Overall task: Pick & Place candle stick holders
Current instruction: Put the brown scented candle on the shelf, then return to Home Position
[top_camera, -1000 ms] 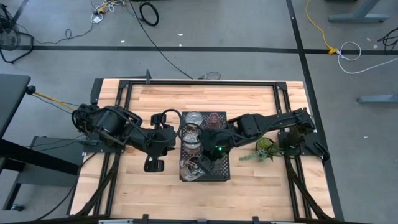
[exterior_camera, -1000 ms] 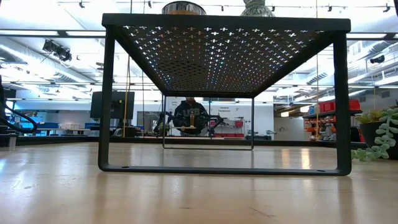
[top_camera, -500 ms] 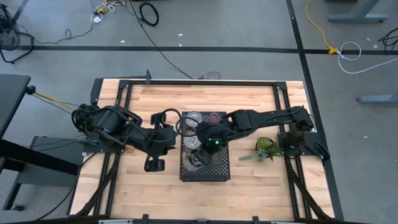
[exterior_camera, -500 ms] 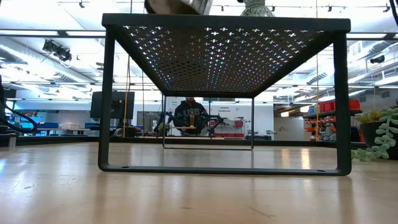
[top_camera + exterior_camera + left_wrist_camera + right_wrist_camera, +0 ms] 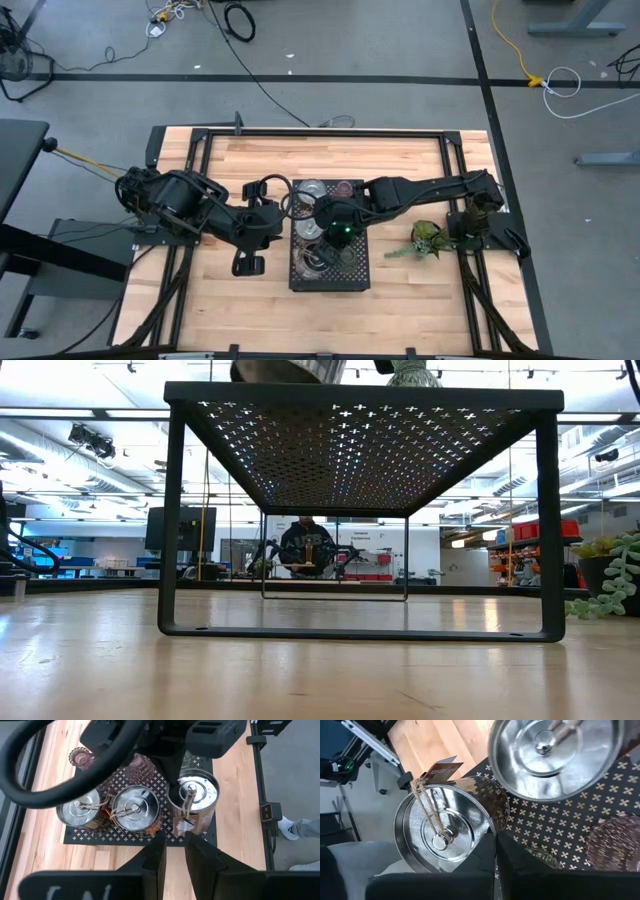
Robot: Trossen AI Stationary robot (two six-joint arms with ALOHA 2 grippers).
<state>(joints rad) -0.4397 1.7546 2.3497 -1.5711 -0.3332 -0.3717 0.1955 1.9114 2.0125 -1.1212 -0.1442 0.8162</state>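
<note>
A black perforated tray (image 5: pixel 358 280) stands mid-table on legs (image 5: pixel 172 520). Two silvery holders (image 5: pixel 80 811) (image 5: pixel 134 809) and two pink glass ones (image 5: pixel 80 756) (image 5: pixel 136 767) rest by their bases on its top. A ribbed greenish holder (image 5: pixel 412 372) also stands there. My right gripper (image 5: pixel 325 248) reaches in from the table's right and is shut on a third silvery holder (image 5: pixel 445 832), which carries twine and a tag (image 5: pixel 440 770). My left gripper (image 5: pixel 174 851) hovers at the tray's left edge, slightly open and empty. My right gripper holds the silvery holder by its rim (image 5: pixel 491 826), one finger inside the cup and one outside against its wall. The fingers slant down from the table's right. The holder is tipped and shows close above the tray top in the low view (image 5: pixel 288 370).
A green leafy sprig (image 5: pixel 428 240) lies on the wood to the right of the tray. Black frame rails (image 5: pixel 300 133) run round the table. Bare wood lies in front of the tray and far behind it. A person sits in the room beyond (image 5: pixel 306 545).
My right gripper has gone down and a little toward the table's far edge, still shut on the silvery holder. The holder has come nearer the tray top and has tipped.
</note>
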